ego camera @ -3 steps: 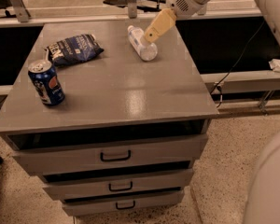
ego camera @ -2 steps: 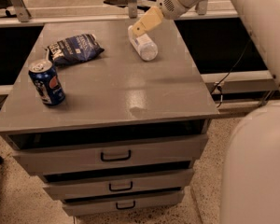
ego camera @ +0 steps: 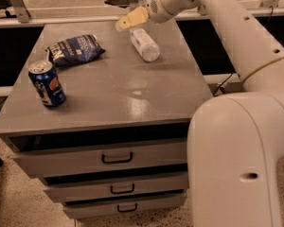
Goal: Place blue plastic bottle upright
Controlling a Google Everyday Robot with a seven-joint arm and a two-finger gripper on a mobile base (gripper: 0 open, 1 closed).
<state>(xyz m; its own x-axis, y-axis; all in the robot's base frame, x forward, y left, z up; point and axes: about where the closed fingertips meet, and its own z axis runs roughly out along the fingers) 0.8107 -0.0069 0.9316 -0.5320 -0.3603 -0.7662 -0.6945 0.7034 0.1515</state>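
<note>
The blue plastic bottle lies on its side on the grey cabinet top, at the back right, its base pointing toward the front. My gripper hovers just above and to the left of the bottle's far end, near the back edge. Its tan fingers point left. It holds nothing that I can see.
A dark blue soda can stands upright at the front left. A dark blue snack bag lies at the back left. My white arm reaches in from the right. Drawers are below the top.
My gripper has moved left, from over the bottle to beyond its far end. The arm has swung further into view. The bottle has not moved.
</note>
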